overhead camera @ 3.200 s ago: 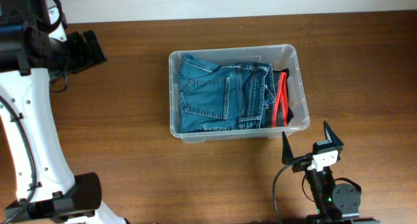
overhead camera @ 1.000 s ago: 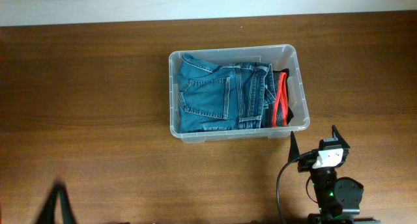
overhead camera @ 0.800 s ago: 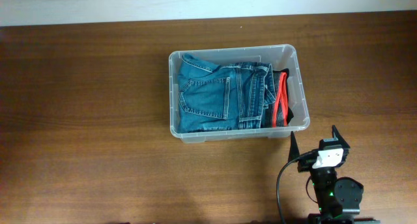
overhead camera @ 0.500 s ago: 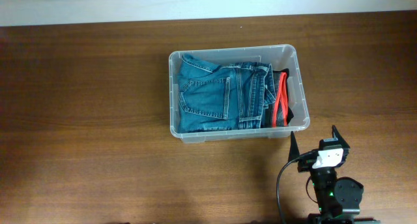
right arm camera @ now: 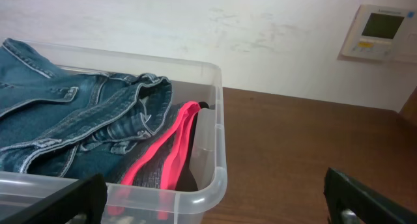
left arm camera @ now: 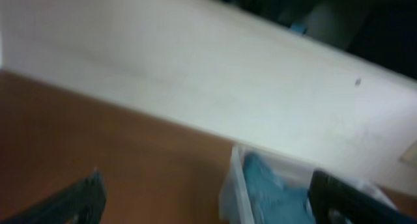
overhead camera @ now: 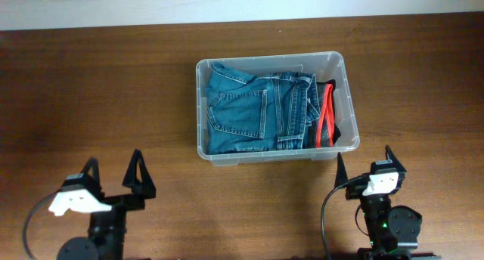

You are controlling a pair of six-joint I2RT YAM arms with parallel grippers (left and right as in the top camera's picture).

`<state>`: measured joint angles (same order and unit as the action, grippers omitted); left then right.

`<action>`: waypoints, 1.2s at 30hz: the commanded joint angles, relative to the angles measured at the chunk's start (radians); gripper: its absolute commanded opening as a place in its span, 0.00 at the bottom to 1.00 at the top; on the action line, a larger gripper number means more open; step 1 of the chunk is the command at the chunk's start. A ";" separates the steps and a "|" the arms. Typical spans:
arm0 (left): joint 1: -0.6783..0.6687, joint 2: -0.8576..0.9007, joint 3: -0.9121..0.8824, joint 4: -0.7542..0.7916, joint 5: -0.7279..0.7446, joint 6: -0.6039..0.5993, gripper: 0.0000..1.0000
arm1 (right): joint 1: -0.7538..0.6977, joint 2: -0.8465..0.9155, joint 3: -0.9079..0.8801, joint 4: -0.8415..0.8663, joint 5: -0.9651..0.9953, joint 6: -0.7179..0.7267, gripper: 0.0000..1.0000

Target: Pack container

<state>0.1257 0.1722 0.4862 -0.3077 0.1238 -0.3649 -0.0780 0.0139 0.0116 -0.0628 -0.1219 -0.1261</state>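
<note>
Clear rounded plastic container (overhead camera: 265, 58) just ahead of right tool (overhead camera: 364, 158), ahead-right of left tool (overhead camera: 113, 168); inside, folded denim jeans (overhead camera: 253, 109), black red-banded garment (overhead camera: 327, 116). Both tools spread apart, empty, over wood-grain desk (overhead camera: 113, 86).

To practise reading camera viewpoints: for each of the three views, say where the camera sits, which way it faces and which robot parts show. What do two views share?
Overhead: above the table, looking straight down on the container of jeans; left gripper and right gripper show, open, at the near edge.
Left wrist: low behind its fingers, blurred, facing container and wall.
Right wrist: low behind its fingers, facing the container's corner, red-and-black garment, wall panel.
Shared: both wrist views show the jeans in the container.
</note>
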 commanded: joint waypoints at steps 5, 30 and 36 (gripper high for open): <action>-0.047 -0.040 -0.230 0.318 0.019 0.090 0.99 | -0.008 -0.010 -0.006 -0.002 -0.005 0.010 0.98; -0.092 -0.167 -0.452 0.220 -0.159 0.336 0.99 | -0.008 -0.010 -0.006 -0.002 -0.005 0.010 0.98; -0.107 -0.167 -0.453 0.177 -0.153 0.430 0.99 | -0.008 -0.010 -0.006 -0.003 -0.005 0.010 0.99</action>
<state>0.0376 0.0166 0.0418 -0.1284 -0.0158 -0.0208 -0.0780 0.0139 0.0116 -0.0631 -0.1215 -0.1265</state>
